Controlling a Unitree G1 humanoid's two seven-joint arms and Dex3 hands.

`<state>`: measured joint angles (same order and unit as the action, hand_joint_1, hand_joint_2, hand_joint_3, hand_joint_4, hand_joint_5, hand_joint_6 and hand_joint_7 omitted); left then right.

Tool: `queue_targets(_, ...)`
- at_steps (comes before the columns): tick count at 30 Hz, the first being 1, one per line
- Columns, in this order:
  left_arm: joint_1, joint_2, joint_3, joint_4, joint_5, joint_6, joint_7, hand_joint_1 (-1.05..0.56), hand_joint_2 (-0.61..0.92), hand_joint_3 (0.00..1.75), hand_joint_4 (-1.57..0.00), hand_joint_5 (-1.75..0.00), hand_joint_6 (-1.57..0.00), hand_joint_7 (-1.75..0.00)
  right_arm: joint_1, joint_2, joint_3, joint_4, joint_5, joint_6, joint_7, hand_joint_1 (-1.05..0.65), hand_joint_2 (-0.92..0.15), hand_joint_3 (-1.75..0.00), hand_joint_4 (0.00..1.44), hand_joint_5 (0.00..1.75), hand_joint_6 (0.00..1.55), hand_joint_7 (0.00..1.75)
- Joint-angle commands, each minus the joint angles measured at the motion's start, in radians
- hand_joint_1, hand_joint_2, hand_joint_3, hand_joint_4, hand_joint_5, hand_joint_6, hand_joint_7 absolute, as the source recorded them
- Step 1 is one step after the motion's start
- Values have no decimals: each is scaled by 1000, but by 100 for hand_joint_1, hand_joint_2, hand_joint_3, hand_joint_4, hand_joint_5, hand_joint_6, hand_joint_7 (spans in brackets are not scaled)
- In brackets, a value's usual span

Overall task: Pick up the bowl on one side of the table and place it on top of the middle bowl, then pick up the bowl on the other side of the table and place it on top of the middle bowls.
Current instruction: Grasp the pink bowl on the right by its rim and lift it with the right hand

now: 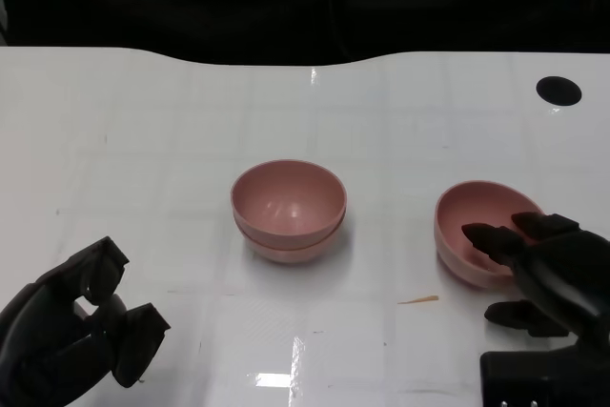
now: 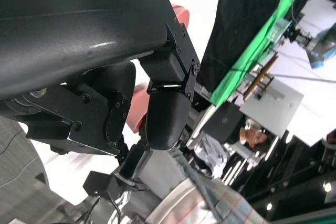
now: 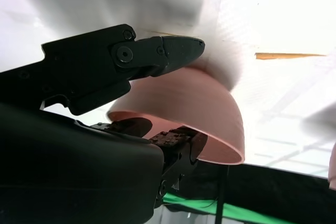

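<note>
I'm bringing my open right hand (image 1: 548,269) to the side bowl (image 1: 477,226): two fingers are reaching inside the rim, another standing clear of its outer wall, the bowl tilting. The stacked middle bowls (image 1: 288,209) are sitting beyond those fingertips, toward my left hand (image 1: 71,326), which is idling half-curled, holding nothing.

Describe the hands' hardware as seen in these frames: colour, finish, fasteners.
Both hands are matte black. The left hand shows chunky, rounded finger segments. The right hand has blockier fingers above a black boxy housing with two small pale dots. In the right wrist view, the fingers are flat black links with a round screw head at the pivot; the left wrist view shows a glossy rounded shell and small screws.
</note>
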<state>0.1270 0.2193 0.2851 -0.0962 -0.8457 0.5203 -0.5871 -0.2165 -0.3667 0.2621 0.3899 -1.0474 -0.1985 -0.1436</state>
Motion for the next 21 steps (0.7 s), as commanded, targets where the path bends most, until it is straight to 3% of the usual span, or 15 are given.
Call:
queue_targets(1, 0, 1, 15, -11, -5, 6, 17, 3, 92, 153, -113, -175, -83, -175, -41, -32, 34, 54, 29, 5, -13, -76, -92, -27, 32, 4, 33, 1)
queue_targets(17, 4, -5, 15, -38, -4, 23, 56, 4, 92, 151, -112, -175, -82, -175, -96, -57, 132, 125, 85, 24, -40, -73, -92, -24, 36, 4, 37, 2)
queue_targets(21, 16, -14, 14, -71, -4, 29, 91, 5, 92, 150, -112, -175, -83, -175, -130, -59, 172, 194, 73, -8, -83, -54, -92, -18, 62, 7, 58, 6)
